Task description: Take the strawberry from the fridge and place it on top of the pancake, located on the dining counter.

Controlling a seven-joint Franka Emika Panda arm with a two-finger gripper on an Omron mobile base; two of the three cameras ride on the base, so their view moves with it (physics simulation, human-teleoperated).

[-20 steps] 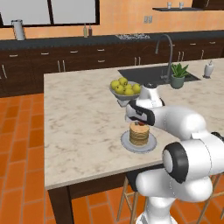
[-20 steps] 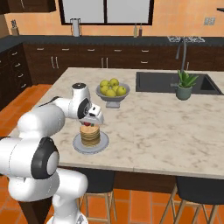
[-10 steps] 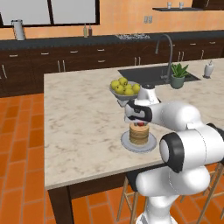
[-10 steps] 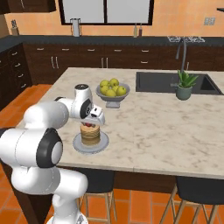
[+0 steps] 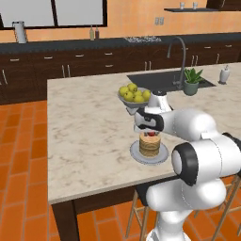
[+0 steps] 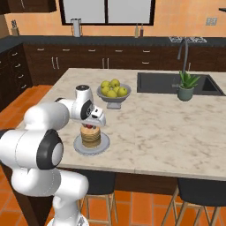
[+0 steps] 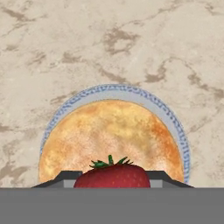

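My gripper (image 5: 149, 132) (image 6: 92, 124) is shut on the small red strawberry (image 7: 111, 176) (image 5: 151, 133) and hangs just above the pancake stack (image 5: 149, 145) (image 6: 90, 137). In the hand view the golden pancake (image 7: 109, 135) lies straight below the berry, on a blue-rimmed plate (image 7: 131, 94). A dark fingertip (image 7: 61, 177) flanks the berry on each side. The plate (image 5: 160, 159) stands near the front edge of the dining counter (image 5: 84, 122) (image 6: 145, 128). The fridge is out of view.
A grey bowl of yellow-green fruit (image 5: 134, 94) (image 6: 114, 90) stands just behind the plate. Further back right are a sink (image 5: 164, 80) with a tall tap and a potted plant (image 5: 192, 80) (image 6: 187, 86). Stools stand under the counter's front edge.
The hand with the strawberry has sunk a little closer to the pancake, staying over the plate. The arm's elbow has shifted. The grip is unchanged.
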